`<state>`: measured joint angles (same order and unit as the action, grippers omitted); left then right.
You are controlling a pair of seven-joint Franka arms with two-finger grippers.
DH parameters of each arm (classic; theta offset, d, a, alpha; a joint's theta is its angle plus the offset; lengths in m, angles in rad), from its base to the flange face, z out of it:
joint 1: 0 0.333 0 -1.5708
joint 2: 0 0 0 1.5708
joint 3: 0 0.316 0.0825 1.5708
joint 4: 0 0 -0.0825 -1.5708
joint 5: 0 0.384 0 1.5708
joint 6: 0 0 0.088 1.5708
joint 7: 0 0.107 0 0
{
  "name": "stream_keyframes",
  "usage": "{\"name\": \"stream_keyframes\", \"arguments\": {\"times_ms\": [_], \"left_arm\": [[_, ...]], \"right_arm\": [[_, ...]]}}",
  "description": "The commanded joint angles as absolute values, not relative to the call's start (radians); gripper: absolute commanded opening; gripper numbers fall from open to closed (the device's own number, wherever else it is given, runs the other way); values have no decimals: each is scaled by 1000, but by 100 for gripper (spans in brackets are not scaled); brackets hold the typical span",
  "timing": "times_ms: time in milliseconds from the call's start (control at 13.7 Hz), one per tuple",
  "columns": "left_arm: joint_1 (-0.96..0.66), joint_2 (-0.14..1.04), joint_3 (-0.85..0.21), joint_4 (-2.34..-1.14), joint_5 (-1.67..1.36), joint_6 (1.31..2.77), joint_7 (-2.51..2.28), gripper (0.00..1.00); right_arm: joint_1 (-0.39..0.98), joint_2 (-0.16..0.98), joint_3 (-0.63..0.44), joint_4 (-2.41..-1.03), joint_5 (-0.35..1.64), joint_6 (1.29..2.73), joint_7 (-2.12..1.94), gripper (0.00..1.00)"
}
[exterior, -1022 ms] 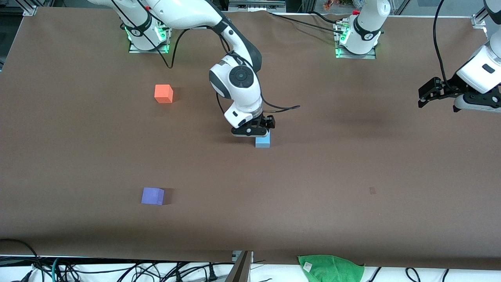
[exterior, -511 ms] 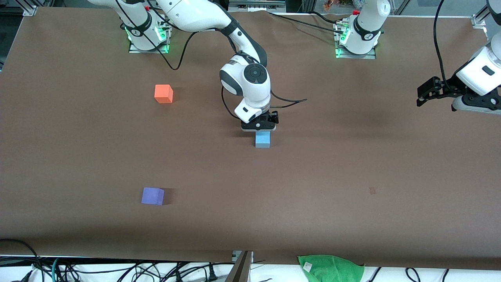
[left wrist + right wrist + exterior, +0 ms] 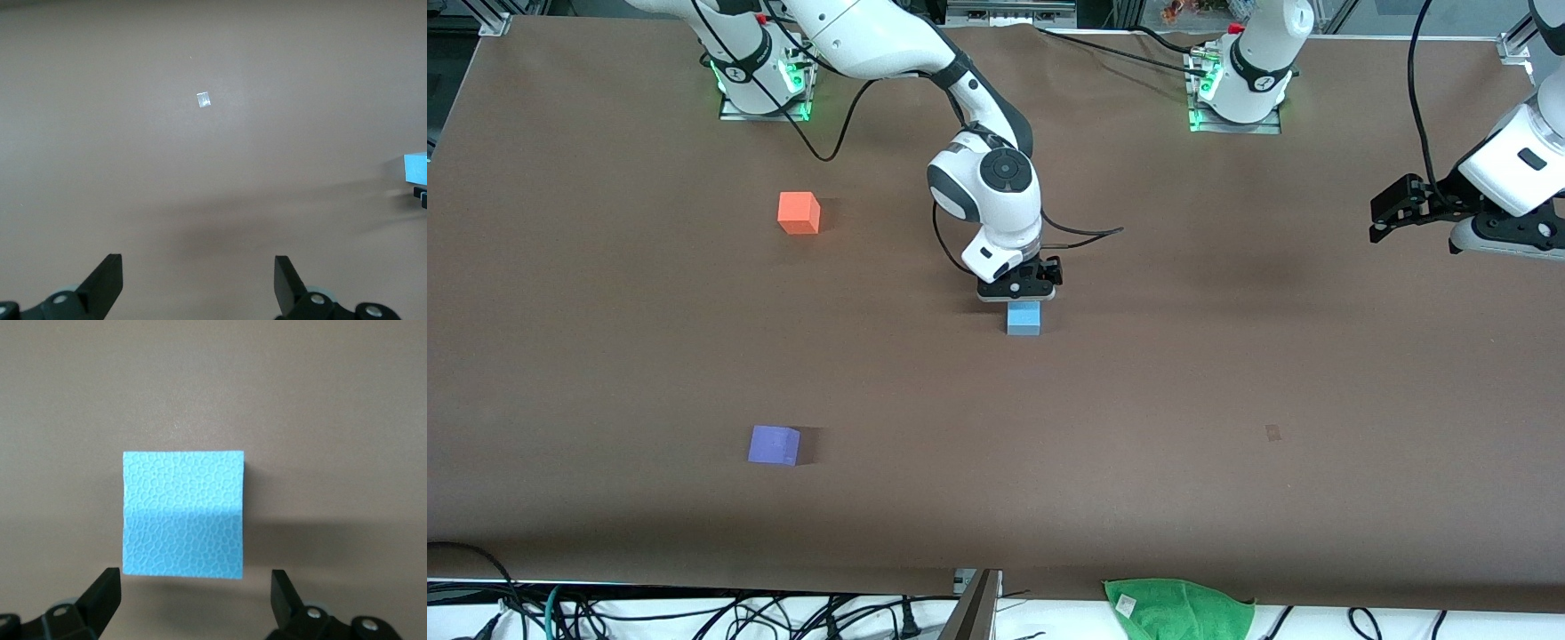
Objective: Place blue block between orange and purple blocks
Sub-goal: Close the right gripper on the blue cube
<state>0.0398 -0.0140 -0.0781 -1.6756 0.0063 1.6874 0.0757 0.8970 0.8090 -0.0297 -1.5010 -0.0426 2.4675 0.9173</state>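
The blue block (image 3: 1024,318) (image 3: 184,513) rests on the brown table near its middle. My right gripper (image 3: 1020,292) (image 3: 195,593) hangs open just above it, with the block lying ahead of its spread fingers and not between them. The orange block (image 3: 799,213) sits toward the right arm's end of the table, close to that arm's base. The purple block (image 3: 774,444) lies nearer the front camera, roughly in line with the orange one. My left gripper (image 3: 1385,212) (image 3: 198,280) waits open in the air over the left arm's end of the table, holding nothing.
A green cloth (image 3: 1178,608) lies off the table's front edge. A small pale square mark (image 3: 1272,432) (image 3: 204,100) is on the table toward the left arm's end. Cables (image 3: 1080,233) trail from the right arm's wrist and along the floor below the table edge.
My right arm has moved down, bringing its gripper from higher over the blue block to just above it. The left gripper has drifted slightly. No block has moved.
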Motion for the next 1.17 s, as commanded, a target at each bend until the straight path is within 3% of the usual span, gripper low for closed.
{"name": "stream_keyframes", "arguments": {"times_ms": [0,219,365,438,584,1095], "left_arm": [[37,17,-81,-1621,2,1663,54,100],[32,17,-83,-1618,2,1663,54,100],[32,18,-83,-1618,3,1663,60,100],[32,18,-83,-1618,2,1664,60,100],[31,18,-83,-1618,3,1664,57,100],[32,18,-81,-1618,3,1664,58,100]], "right_arm": [[910,833,-49,-1477,-58,2490,936,99],[908,839,-52,-1477,-64,2519,934,97],[908,839,-52,-1477,-64,2517,931,75],[910,839,-52,-1477,-64,2517,931,58],[908,836,-52,-1477,-64,2517,930,37],[882,761,-81,-1477,-61,2435,897,34]]}}
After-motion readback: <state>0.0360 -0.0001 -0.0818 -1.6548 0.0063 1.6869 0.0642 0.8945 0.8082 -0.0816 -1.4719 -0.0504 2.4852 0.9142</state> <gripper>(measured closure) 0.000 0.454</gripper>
